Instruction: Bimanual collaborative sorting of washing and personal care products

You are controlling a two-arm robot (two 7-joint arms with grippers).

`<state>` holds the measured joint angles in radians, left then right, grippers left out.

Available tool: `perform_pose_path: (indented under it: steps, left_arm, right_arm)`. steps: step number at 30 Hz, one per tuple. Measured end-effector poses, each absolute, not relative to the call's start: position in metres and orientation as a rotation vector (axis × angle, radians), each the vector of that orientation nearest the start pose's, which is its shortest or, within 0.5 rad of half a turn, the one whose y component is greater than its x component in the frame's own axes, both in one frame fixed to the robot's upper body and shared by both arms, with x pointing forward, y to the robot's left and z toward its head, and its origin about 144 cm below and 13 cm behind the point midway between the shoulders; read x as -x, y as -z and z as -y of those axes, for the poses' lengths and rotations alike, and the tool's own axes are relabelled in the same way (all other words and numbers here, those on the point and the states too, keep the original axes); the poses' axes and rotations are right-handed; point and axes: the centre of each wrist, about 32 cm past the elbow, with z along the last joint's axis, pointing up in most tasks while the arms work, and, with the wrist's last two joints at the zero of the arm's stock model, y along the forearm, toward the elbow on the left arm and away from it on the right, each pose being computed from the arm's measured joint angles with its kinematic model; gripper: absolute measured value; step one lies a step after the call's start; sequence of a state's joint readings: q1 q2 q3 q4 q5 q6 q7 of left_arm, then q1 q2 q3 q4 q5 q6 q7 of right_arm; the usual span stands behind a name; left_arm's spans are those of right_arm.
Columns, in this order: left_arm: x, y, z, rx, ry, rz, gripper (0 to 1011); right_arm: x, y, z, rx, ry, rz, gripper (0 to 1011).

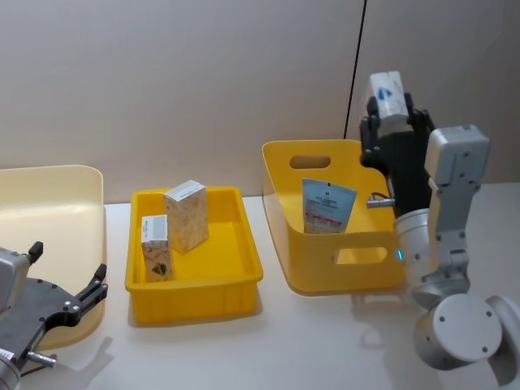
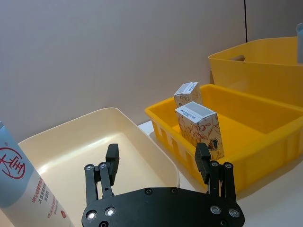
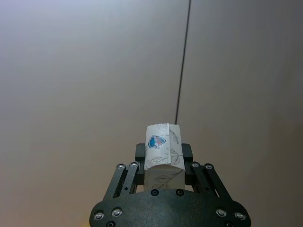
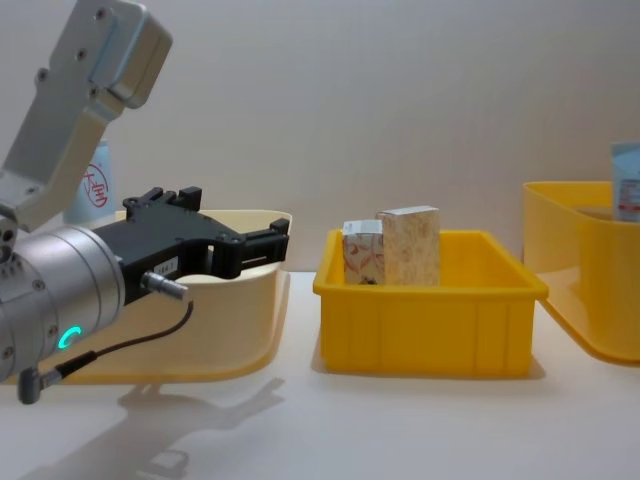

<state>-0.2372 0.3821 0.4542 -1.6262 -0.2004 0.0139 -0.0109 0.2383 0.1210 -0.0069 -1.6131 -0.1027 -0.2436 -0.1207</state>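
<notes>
While the right gripper holds a small white carton pinched by its lower part, high above the rear of the deep yellow bin, the likeliest mishap is a slip or a twist: most of the carton stands proud of the jaws, so a quick swing could tilt it or drop it beside the shallow yellow tray, where two patterned cartons already stand upright and could be knocked over. The left gripper hovers wide open and empty over the cream bin, where a pale bottle stands. The bottle bears red characters; the held carton shows a blue shield emblem; print on the blue tube in the deep bin is unreadable.
</notes>
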Motion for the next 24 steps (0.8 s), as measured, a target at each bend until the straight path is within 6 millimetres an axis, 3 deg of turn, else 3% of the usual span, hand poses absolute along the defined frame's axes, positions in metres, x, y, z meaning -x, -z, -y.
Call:
perform_pose_path:
  steps: [13,24]
  left_arm:
    - [-0.492,-1.204,-0.198,-0.061,-1.124,0.268,1000]
    - [-0.492,-1.204,-0.198,-0.061,-1.124,0.268,1001]
  right_arm:
    - [-0.510,-1.237,0.264,-0.151,1.756,0.513,431]
    - [-0.517,-1.226,0.263,-0.043,1.778,0.379,432]
